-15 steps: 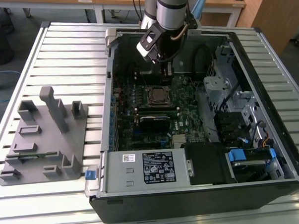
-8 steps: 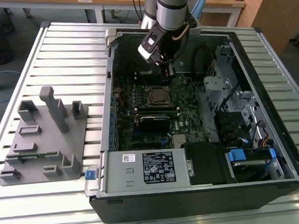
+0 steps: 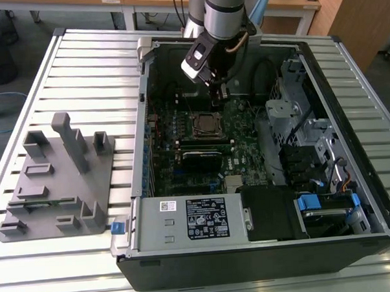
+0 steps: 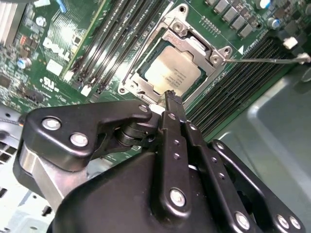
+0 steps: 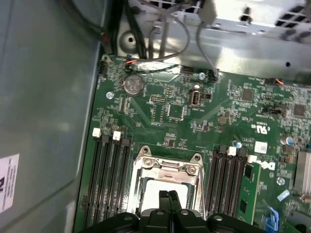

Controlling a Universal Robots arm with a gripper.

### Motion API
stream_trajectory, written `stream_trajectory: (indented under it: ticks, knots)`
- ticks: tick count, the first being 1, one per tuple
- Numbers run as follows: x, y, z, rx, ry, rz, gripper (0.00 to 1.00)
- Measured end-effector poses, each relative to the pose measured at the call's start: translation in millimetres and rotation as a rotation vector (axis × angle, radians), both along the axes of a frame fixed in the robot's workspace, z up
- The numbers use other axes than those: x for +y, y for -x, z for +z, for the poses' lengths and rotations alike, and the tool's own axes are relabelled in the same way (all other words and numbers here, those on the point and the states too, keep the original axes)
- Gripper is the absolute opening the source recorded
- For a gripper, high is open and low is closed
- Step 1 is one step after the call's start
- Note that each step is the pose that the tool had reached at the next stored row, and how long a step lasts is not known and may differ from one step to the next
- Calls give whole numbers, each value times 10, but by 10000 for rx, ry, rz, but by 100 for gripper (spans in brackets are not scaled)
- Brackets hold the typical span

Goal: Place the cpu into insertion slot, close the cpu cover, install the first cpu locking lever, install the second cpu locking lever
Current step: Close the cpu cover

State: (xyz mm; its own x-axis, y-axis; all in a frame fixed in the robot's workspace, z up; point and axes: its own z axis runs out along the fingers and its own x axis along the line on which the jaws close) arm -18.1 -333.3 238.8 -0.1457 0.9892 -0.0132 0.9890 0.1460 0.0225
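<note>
The tool (image 4: 170, 97), pressed together, hovers over the cpu (image 4: 172, 73), case (image 3: 252, 263) on slatted table (image 3: 81, 67).

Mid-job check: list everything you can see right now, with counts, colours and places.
Slatted metal table: one, silver, under everything.
Open computer case: one, black, on the table.
Moulded fixture plate: one, grey, exterior view's left of the case.
White-labelled power supply box: one, grey, inside the case.
Flat motherboard: one, green, case floor.
Square metal-topped cpu: one, silver-grey, seated in the insertion slot.
Metal-frame cpu cover: one, silver, down around the cpu.
Long memory slots: several, black, both sides of the slot.
Robot's gripper: one, black, fingers together, close above the cpu.
</note>
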Motion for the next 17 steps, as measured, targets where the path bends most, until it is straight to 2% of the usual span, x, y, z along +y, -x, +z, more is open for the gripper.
stream_trajectory:
  ticks: [5, 17]
  knots:
    - [0, 0, -1, 0, 1, 679, 11]
    - [0, 0, -1, 0, 1, 717, 11]
